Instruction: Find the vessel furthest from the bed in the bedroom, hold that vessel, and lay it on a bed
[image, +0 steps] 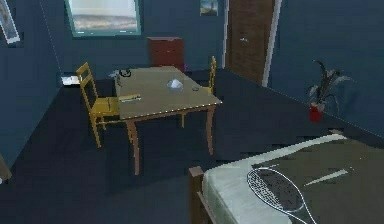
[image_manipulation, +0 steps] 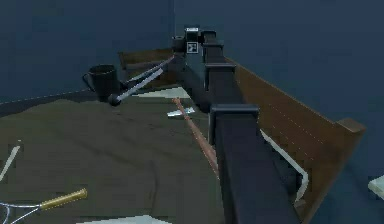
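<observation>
A dark mug (image_manipulation: 100, 80) hangs at the far end of the gripper (image_manipulation: 118, 97), with the blue wall behind it and the bed's olive cover (image_manipulation: 100, 150) just below, so the gripper holds the mug. The dark arm (image_manipulation: 235, 130) reaches out over the bed, along its wooden headboard (image_manipulation: 295, 125). In the forward view the same bed (image: 330, 160) fills the bottom right corner, with a tennis racket (image: 280, 190) lying on it.
On the cover lie a yellow-handled tool (image_manipulation: 65, 198), a thin brown stick (image_manipulation: 205, 150) and a small pale item (image_manipulation: 180, 112). Ahead stand a wooden table (image: 150, 100) with yellow chairs (image: 95, 105), a red dresser (image: 166, 50), a brown door (image: 250, 40) and a potted plant (image: 322, 95).
</observation>
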